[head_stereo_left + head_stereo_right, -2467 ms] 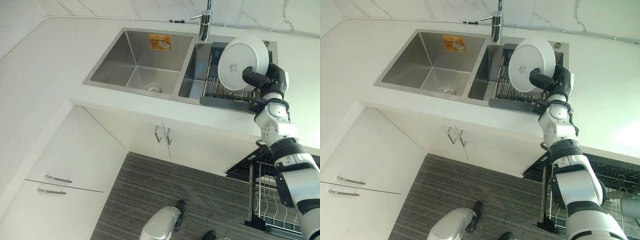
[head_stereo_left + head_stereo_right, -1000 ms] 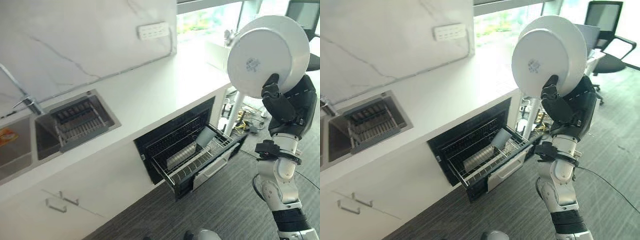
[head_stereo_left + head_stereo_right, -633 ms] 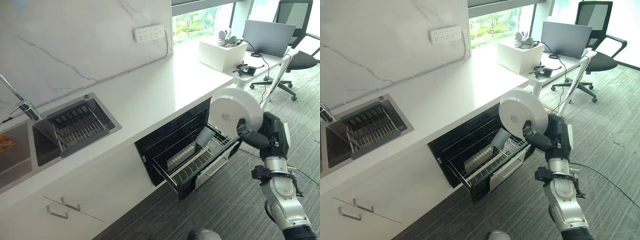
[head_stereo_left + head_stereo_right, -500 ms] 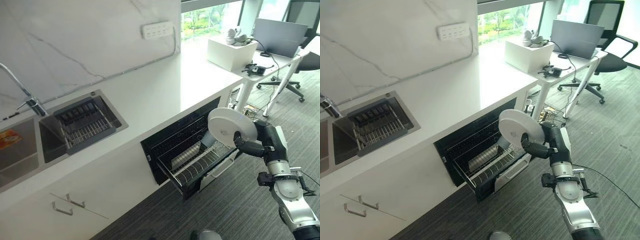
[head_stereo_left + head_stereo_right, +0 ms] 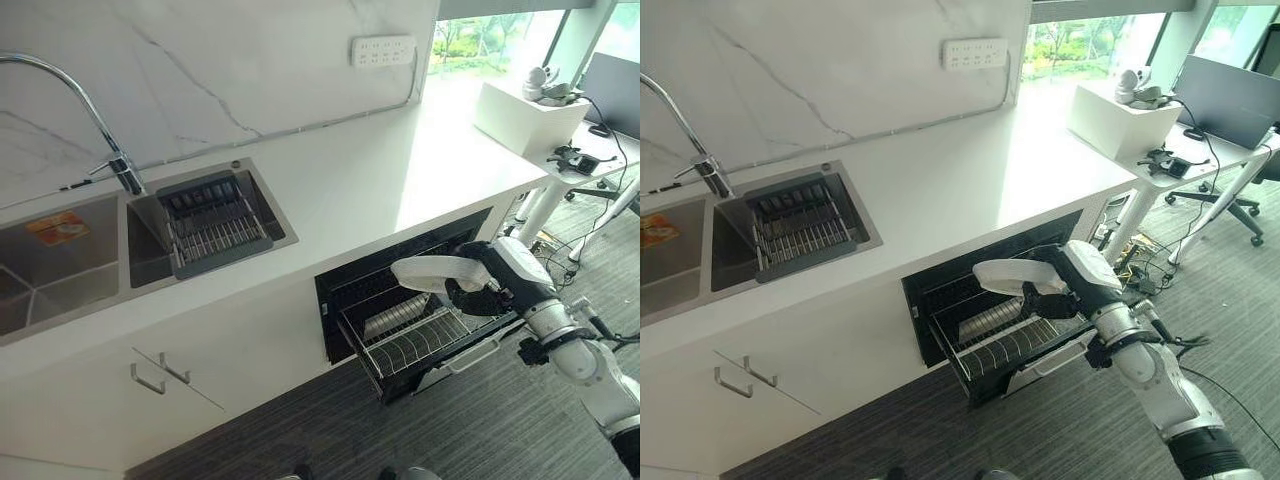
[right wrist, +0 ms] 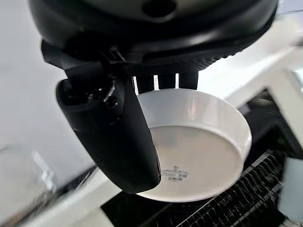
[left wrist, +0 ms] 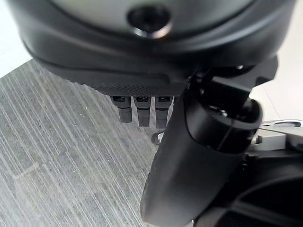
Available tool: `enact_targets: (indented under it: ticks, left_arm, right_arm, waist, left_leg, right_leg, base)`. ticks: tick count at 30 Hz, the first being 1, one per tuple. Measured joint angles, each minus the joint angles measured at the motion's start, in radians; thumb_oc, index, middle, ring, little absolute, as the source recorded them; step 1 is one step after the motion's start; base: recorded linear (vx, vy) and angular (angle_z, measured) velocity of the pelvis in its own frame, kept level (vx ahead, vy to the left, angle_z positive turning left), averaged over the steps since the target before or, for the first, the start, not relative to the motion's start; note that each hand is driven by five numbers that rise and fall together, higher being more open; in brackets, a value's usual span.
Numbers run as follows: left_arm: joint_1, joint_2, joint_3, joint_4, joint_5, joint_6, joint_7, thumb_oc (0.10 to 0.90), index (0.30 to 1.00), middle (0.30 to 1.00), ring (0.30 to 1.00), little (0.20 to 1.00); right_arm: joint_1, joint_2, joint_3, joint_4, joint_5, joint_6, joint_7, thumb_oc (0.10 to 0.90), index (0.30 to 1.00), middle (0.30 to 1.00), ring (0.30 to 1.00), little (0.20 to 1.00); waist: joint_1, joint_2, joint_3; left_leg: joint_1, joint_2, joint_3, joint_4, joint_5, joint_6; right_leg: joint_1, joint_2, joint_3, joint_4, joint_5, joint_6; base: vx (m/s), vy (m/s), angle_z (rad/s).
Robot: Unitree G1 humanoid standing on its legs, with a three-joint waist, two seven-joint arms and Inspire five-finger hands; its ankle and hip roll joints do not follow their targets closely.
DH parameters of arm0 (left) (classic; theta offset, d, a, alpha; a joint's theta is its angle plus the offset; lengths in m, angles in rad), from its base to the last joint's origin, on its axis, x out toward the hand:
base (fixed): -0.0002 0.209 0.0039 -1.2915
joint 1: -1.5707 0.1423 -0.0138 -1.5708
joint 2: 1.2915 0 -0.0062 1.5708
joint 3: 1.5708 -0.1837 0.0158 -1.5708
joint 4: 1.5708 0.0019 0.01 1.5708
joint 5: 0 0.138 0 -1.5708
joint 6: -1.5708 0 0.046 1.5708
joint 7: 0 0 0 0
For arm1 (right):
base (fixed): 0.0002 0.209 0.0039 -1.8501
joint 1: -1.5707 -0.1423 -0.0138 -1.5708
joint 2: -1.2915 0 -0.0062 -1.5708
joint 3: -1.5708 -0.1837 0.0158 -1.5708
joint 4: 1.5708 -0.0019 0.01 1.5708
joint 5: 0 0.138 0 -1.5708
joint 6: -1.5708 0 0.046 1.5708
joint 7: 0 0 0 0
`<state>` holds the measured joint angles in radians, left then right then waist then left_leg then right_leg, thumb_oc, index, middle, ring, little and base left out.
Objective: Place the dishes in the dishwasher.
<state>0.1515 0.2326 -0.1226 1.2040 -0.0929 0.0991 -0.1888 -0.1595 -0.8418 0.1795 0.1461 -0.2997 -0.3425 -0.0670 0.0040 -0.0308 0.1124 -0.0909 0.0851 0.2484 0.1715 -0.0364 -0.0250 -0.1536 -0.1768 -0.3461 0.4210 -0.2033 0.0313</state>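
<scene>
- right hand [image 5: 478, 292] pinching a white bowl [image 5: 430, 272]: thumb across the bowl's underside, fingers [image 6: 161, 81] behind its rim, seen in the right wrist view
- bowl [image 6: 199, 156] is tipped up steeply, edge-on in the head views, right of frame centre, just above the front of the pulled-out dishwasher rack [image 5: 420, 340]
- bowl's base faces the wrist camera, small print mark on it; can't tell whether the bowl touches the rack wires or hangs just over them
- rack is a wire basket drawn out of the dark dishwasher opening [image 5: 350, 290] under the white countertop [image 5: 400, 170], lower right of centre
- something pale and ribbed, maybe stacked dishes, lies in the back of the rack [image 5: 985, 318]; too small to name
- left hand [image 7: 189, 156] in its own wrist view, fingers [image 7: 139, 111] hanging straight and relaxed, holding nothing, over grey striped carpet [image 7: 57, 142]
- sink [image 5: 60, 260] at left edge of frame, with a dark draining rack [image 5: 210, 225] set in the smaller basin beside it, upper left of centre
- curved tap [image 5: 110, 150] behind the sink, upper left
- white socket strip [image 5: 383, 50] on the marble wall, top centre
- white box [image 5: 525, 110] and a laptop [image 5: 1230, 95] at upper right
- white cabinet doors with metal handles [image 5: 160, 373] lower left
</scene>
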Motion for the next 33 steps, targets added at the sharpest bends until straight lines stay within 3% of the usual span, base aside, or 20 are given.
enact_targets:
  ticks: [5,9,13,21,28,33]
  left_arm:
    - [-0.011,0.015,-0.001,-0.021,0.002,0.013,-0.02,0.8,0.9,0.9,0.9,0.9]
    - [-0.01,0.021,-0.003,-0.062,0.0,0.028,-0.021,0.8,0.9,0.9,0.9,0.9]
    - [-0.03,0.021,-0.002,-0.075,-0.012,0.034,-0.021,0.8,0.9,0.9,0.9,0.9]
    - [-0.189,0.062,-0.053,-0.078,-0.069,0.047,-0.061,0.8,0.9,0.9,0.9,0.9]
    - [-0.268,0.066,-0.114,-0.079,-0.149,0.03,-0.063,0.8,0.9,0.9,0.9,0.9]
    - [-0.302,0.066,-0.159,-0.079,-0.212,0.01,-0.065,0.8,0.9,0.9,0.9,0.9]
  right_arm:
    - [-0.122,-0.003,0.107,0.146,-0.096,-0.01,-0.017,0.4,0.3,0.3,0.3,0.3]
    - [-0.125,-0.002,0.151,0.259,-0.137,0.017,-0.058,0.4,0.3,0.3,0.3,0.3]
    - [-0.137,0.011,0.159,0.317,-0.171,0.087,-0.098,0.4,0.3,0.3,0.3,0.3]
    - [-0.427,0.014,0.219,0.603,-0.156,0.157,-0.229,0.4,0.3,0.3,0.3,0.3]
    - [-0.61,0.056,0.292,0.725,-0.15,0.22,-0.488,0.4,0.3,0.3,0.3,0.3]
    - [-0.686,0.095,0.329,0.733,-0.15,0.32,-0.666,0.4,0.3,0.3,0.3,0.3]
  waist:
    - [0.037,-0.009,0.005]
    - [0.077,-0.009,0.018]
    - [0.08,0.008,0.079]
    - [0.11,0.054,0.231]
    - [0.139,0.095,0.338]
    - [0.14,0.12,0.394]
  left_leg:
    - [-0.001,-0.012,-0.027,0.001,-0.001,0.006]
    - [-0.009,-0.024,-0.044,0.005,-0.006,0.015]
    - [-0.028,-0.033,-0.061,0.022,-0.006,0.013]
    - [-0.194,-0.033,-0.087,0.075,0.034,0.027]
    - [-0.256,-0.037,-0.09,0.058,0.067,0.033]
    - [-0.296,-0.044,-0.09,0.045,0.091,0.037]
  right_leg:
    - [0.017,-0.013,-0.023,0.0,-0.008,0.003]
    - [0.022,-0.027,-0.041,0.002,-0.014,0.006]
    - [0.021,-0.037,-0.057,0.004,-0.01,-0.002]
    - [-0.129,-0.044,-0.073,0.043,0.025,-0.029]
    - [-0.2,-0.047,-0.071,0.042,0.048,-0.037]
    - [-0.247,-0.048,-0.071,0.051,0.062,-0.043]
  base:
    - [0.07,0.011,0.17]
    - [0.07,0.02,0.16]
    - [-0.02,0.016,0.12]
    - [-0.15,0.009,0.09]
    - [-0.1,0.051,0.01]
    - [-0.06,0.047,0.01]
